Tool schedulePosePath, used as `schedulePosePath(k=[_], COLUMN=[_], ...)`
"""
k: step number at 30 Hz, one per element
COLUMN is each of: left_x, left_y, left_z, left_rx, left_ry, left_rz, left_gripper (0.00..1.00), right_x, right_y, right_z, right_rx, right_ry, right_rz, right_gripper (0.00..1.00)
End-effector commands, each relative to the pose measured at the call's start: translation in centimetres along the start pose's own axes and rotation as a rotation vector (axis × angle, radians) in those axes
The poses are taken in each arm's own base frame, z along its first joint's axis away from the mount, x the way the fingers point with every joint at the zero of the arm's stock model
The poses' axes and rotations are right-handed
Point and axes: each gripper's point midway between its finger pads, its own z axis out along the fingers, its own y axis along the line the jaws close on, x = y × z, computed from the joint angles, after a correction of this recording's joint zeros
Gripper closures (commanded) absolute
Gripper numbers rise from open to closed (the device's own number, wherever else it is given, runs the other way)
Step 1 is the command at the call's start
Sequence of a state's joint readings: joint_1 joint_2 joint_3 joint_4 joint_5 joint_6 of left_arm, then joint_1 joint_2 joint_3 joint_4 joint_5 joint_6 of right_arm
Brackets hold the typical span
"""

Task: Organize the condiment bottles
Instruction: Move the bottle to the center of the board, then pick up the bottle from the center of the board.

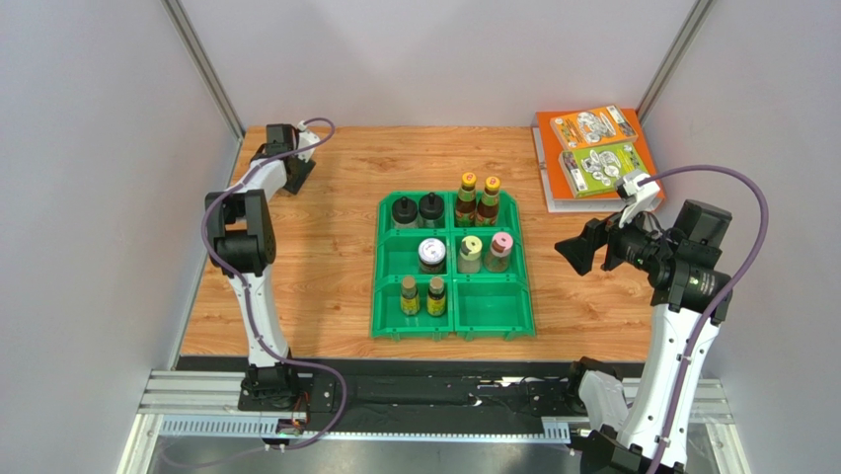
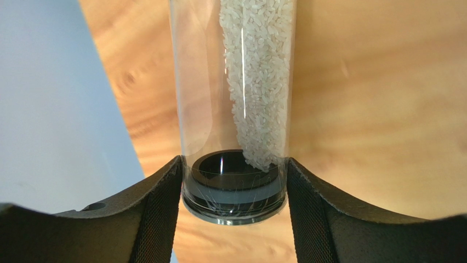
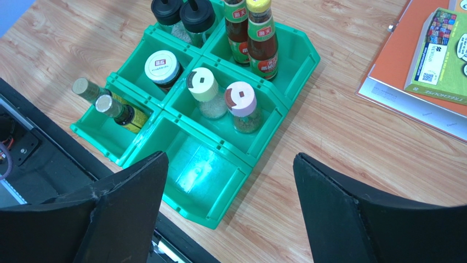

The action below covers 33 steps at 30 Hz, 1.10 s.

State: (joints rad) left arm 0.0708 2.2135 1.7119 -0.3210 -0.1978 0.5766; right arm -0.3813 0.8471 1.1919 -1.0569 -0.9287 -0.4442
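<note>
The left gripper pinches a clear bottle between its fingers, near the black cap. The bottle holds white rice. The right gripper is spread, empty.

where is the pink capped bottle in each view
top external: pink-capped bottle in the green bin's middle-right compartment.
left wrist: not in it; only a clear rice jar shows.
right wrist: centre, right of the pale-green-capped bottle.
shared landmark: the empty compartment adjoining it.
</note>
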Motion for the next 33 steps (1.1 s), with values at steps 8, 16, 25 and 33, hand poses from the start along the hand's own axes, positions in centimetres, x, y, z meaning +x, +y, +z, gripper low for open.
schedulePosePath(k=[8, 16, 25, 33], left_x=[1.4, 2.7, 2.4, 2.4], left_y=[-3.4, -2.1, -1.0, -0.1], left_z=[-9.8, -17.1, -19.4, -19.3], left_rx=[0.207, 0.188, 0.178, 0.127], left_ry=[-0.132, -0.126, -0.113, -0.143], left_rz=[0.063, 0.079, 0.106, 0.09], left_gripper=[1.0, 1.0, 1.0, 0.84], right_x=[-3.4, -3.2, -2.1, -1.4], right_y=[0.9, 2.2, 3.7, 4.3], right_z=[-0.7, -1.2, -1.8, -2.0], right_rx=[-0.011, -0.039, -0.06, -0.063], right_ry=[-0.06, -0.063, -0.074, -0.076], right_rz=[-0.054, -0.071, -0.117, -0.153], right_gripper=[0.11, 0.1, 0.08, 0.08])
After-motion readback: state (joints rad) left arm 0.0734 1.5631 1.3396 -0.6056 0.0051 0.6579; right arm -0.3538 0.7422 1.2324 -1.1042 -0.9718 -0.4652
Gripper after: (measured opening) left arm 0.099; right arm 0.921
